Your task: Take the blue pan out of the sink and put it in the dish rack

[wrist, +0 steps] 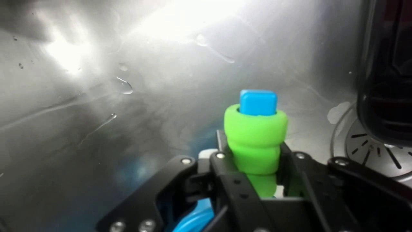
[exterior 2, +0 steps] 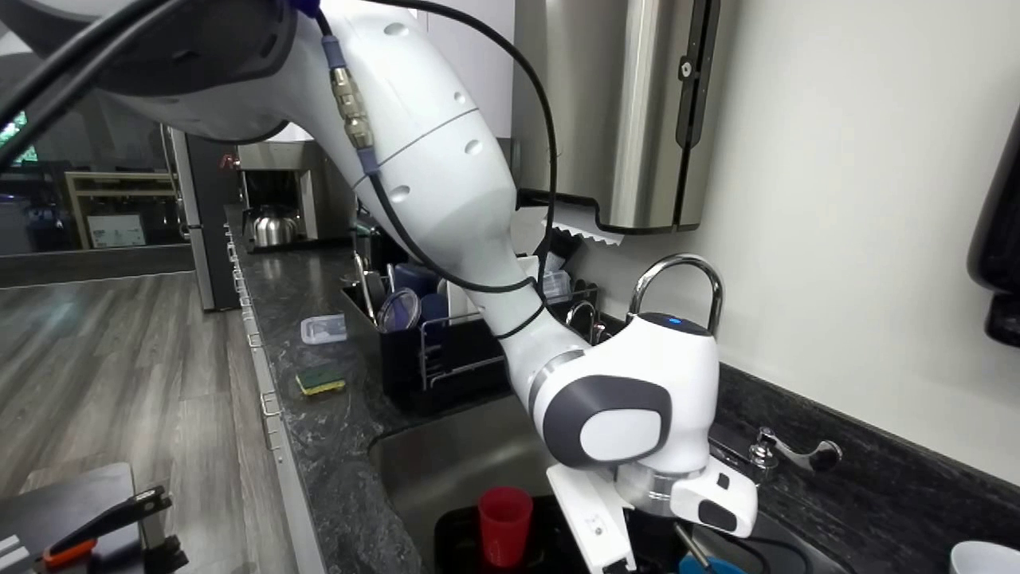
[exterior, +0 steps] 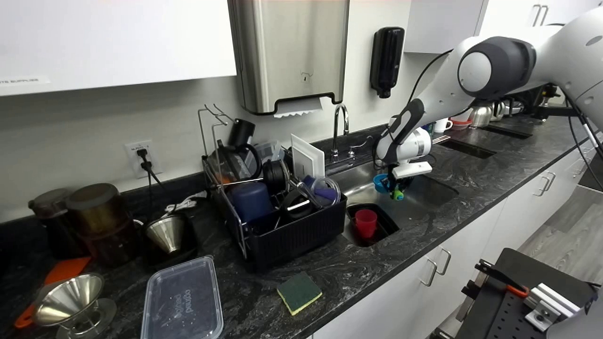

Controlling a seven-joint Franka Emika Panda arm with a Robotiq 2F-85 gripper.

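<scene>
The blue pan (exterior: 380, 182) is in or just above the sink (exterior: 428, 190). Part of it also shows in an exterior view (exterior 2: 712, 565) and, behind the fingers, in the wrist view (wrist: 196, 217). Its green handle (exterior: 398, 194) with a blue tip points away from the wrist. My gripper (wrist: 254, 158) is shut on this handle (wrist: 256, 129), one finger on each side. I cannot tell whether the pan touches the sink floor. The black dish rack (exterior: 297, 242) stands on the counter beside the sink, full of dishes.
A black tub (exterior: 386, 226) with a red cup (exterior: 366, 223) stands in the sink by the drain (wrist: 373, 151). The faucet (exterior: 346, 117) rises behind the sink. A paper towel dispenser (exterior: 301, 52) hangs above the rack. A sponge (exterior: 300, 292) lies on the counter.
</scene>
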